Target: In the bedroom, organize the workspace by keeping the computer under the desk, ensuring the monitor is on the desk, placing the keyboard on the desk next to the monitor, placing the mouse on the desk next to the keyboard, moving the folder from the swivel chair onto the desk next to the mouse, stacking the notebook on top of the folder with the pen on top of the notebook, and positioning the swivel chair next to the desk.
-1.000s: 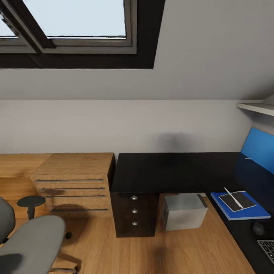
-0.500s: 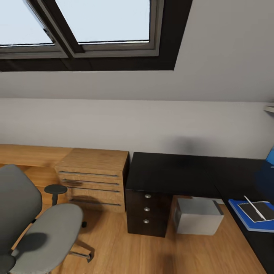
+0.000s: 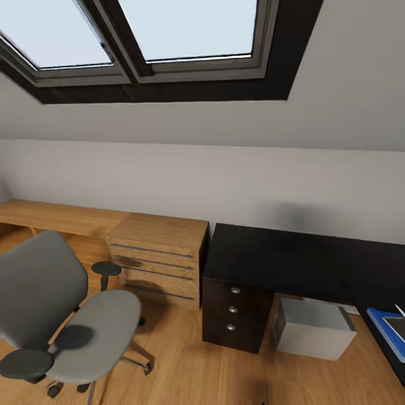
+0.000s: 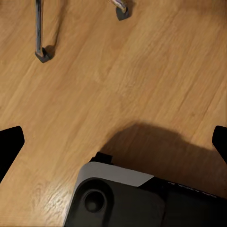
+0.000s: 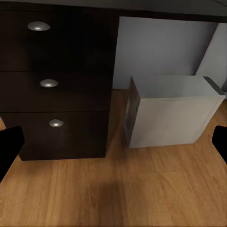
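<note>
The grey swivel chair [image 3: 73, 320] stands on the floor at the lower left, apart from the desk [image 3: 270, 256]. Under the black desk top, the pale computer [image 3: 315, 329] sits beside the dark drawer unit [image 3: 235, 309]; the right wrist view shows both close up, computer [image 5: 172, 111] and drawer unit [image 5: 52, 80]. At the right edge the blue folder [image 3: 385, 323] lies on the desk with the notebook [image 3: 398, 327] and pen [image 3: 400, 310] on it. My left gripper [image 4: 113, 144] hangs open over bare floor near chair casters [image 4: 42, 54]. My right gripper [image 5: 113, 144] is open, holding nothing. Monitor, keyboard and mouse are out of view.
A light wooden drawer chest [image 3: 160, 259] stands left of the desk, joined to a low wooden shelf [image 3: 56, 216] along the wall. Sloped ceiling windows [image 3: 140, 34] are above. Wooden floor [image 3: 185, 365] lies open between chair and desk. My base [image 4: 132, 198] is below the left gripper.
The head camera has swung left: more of the chair has come into view and the folder has slid to the right edge. Nothing in the room itself has moved.
</note>
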Robot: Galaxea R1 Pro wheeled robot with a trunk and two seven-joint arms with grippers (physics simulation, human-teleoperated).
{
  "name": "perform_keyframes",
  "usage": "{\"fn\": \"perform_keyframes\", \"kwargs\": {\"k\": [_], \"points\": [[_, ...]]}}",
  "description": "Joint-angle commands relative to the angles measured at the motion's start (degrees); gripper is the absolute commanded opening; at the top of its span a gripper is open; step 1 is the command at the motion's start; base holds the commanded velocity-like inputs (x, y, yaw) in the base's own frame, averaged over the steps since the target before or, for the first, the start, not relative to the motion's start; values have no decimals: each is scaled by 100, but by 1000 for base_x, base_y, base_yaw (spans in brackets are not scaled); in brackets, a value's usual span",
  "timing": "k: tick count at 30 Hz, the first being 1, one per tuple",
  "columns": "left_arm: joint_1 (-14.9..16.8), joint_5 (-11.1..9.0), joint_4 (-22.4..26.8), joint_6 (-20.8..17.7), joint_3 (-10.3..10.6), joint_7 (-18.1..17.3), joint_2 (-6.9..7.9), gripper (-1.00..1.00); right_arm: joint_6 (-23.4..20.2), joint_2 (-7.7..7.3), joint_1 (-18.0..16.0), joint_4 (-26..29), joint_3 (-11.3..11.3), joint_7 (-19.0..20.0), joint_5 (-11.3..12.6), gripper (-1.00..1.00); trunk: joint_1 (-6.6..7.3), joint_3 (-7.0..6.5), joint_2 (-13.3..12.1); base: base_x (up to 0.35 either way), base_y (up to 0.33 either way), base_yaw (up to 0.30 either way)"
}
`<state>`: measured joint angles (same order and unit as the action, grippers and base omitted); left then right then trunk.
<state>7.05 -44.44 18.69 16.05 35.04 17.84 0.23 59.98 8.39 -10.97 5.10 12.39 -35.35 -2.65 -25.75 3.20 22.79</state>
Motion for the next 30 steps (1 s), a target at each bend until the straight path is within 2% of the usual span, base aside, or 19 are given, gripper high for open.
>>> {"fn": "perform_keyframes", "kwargs": {"k": [1, 4, 6, 7, 8, 9, 16, 19, 20, 21, 23, 25, 30], "points": [[7, -52, -2, 177, 44, 36, 3, 100, 2, -16, -3, 0, 24, -62, -13, 100, -3, 19, 13, 0, 0, 215], [7, -60, -44, 320, 31, 36, 8, 100, 2, -81, -2, -8, 15, -59, 18, 100, -3, 38, 13, 0, 0, 215], [7, -65, -381, 449, 25, 36, 10, 100, 2, -283, -1, -44, 11, -45, 52, 100, -3, 50, 13, 0, 0, 215], [7, -66, -493, 515, 24, 36, 11, 100, 2, -327, -1, -65, 11, -41, 63, 100, -3, 57, 13, 0, 0, 215], [7, -76, -964, 903, 25, 22, 7, 100, 2, -425, -1, -274, 15, -28, 97, 100, -3, 63, 13, 0, 0, 215], [4, -80, -1167, 1112, 24, -9, 6, 100, 2, -451, -1, -403, 16, -19, 109, 100, -3, 69, 13, 0, 0, 212], [-1, -83, -1566, 1675, 15, -413, -67, 100, 2, -481, 94, -634, 16, 0, 135, 100, -3, 111, 13, 0, 0, 186], [-2, -84, -1596, 2646, 12, -461, -89, 100, 2, -497, 116, -647, 10, 1, 141, 100, -3, 129, 13, 0, 0, 170], [-5, -89, -1607, 3157, 14, -462, -105, 100, 2, -496, 119, -649, 14, 1, 141, 100, -3, 135, 13, 0, 0, 177], [-7, -90, -1627, 3459, 15, -460, -116, 100, 2, -488, 120, -650, 15, 2, 141, 100, -3, 141, 13, 0, 0, 179], [-9, -90, -1688, 3907, 18, -461, -147, 100, 2, -473, 121, -651, 21, 9, 142, 100, -3, 154, 13, 0, 0, 187], [-24, -97, -1721, 4334, 15, -464, -247, 100, 2, -454, 122, -651, 26, 16, 139, 100, -3, 165, 13, 0, 0, 203], [-145, -92, -1735, 4395, 19, -472, -332, 100, 2, -452, 122, -647, 39, 33, 134, 100, -3, 192, 13, 0, 0, 212]]}}
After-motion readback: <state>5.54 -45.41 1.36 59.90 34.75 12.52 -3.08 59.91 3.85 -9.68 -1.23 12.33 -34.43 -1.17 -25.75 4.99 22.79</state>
